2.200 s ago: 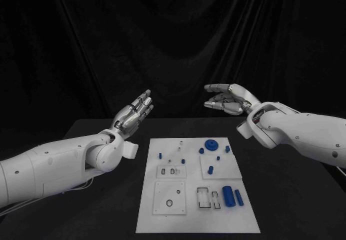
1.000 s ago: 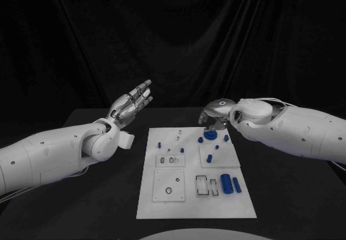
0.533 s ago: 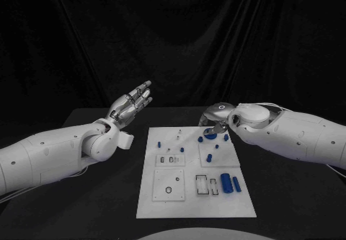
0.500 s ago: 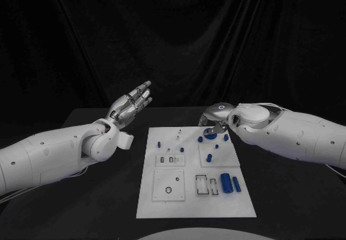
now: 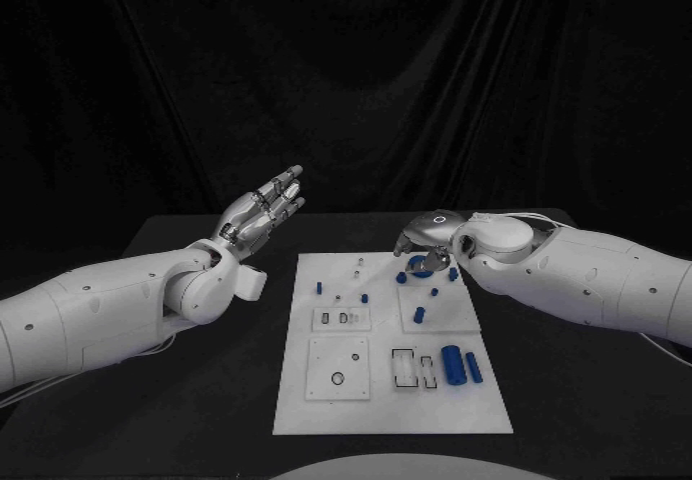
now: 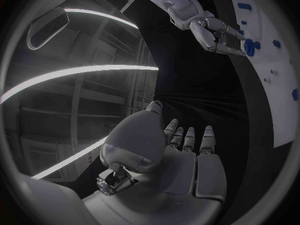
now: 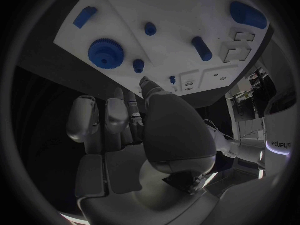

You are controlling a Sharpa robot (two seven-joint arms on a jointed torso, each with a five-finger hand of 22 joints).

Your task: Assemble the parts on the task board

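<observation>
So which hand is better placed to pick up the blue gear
Right. The right hand hovers just over the gear at the board's far end, while the left hand is raised, open, off to the side.

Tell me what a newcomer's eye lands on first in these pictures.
The white task board in the middle of the black table, dotted with small blue parts. At its far right corner the right hand hovers, fingers down, over the blue gear. The left hand is raised flat and open, off the board's far left.

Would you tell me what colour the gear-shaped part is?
Blue; the gear shows best in the right wrist view.
</observation>
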